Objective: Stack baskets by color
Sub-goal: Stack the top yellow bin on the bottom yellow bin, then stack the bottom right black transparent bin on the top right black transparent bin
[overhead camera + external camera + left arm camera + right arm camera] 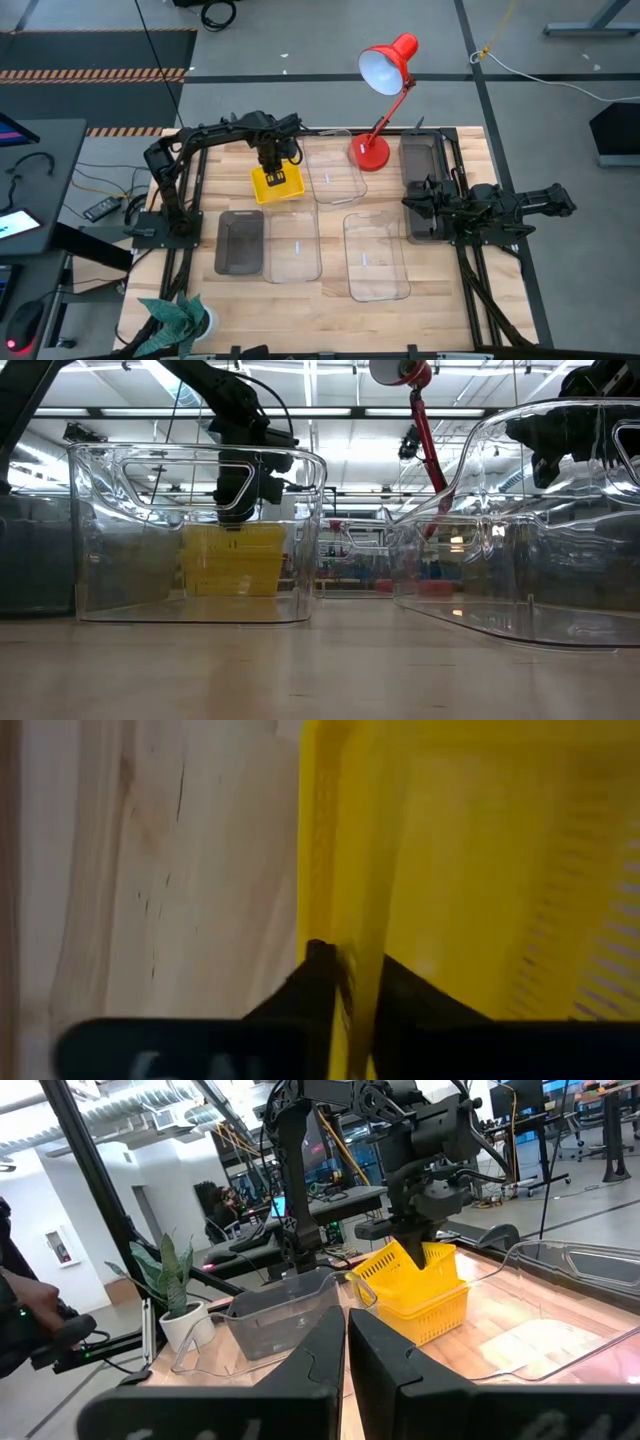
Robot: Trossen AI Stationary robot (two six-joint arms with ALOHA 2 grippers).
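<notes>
A small yellow basket [279, 186] stands on the table at the far left, beside a clear basket [335, 172]. My left gripper [270, 163] points down on the yellow basket's far rim and is shut on it. Nearer the front edge lie a dark grey basket [240, 242] and two clear baskets [293, 245] [375, 256]. My right gripper [412, 203] waits, shut, at the table's right over another dark grey basket [421, 165]. The right wrist view shows the yellow basket [415, 1295] under my left gripper [420, 1245]. My left gripper pinches the yellow basket's far wall [358, 960] at its rim, one finger [318, 982] outside the basket and the other finger [405, 992] inside. The fingers come from above, pointing down. In the low view the basket's bottom [235, 588] looks to be on the table.
A red desk lamp [385, 75] stands with its base [368, 152] at the far middle, between the clear basket and the dark grey one. A potted plant [178, 318] sits at the near left corner. Bare wood [300, 310] lies along the front edge.
</notes>
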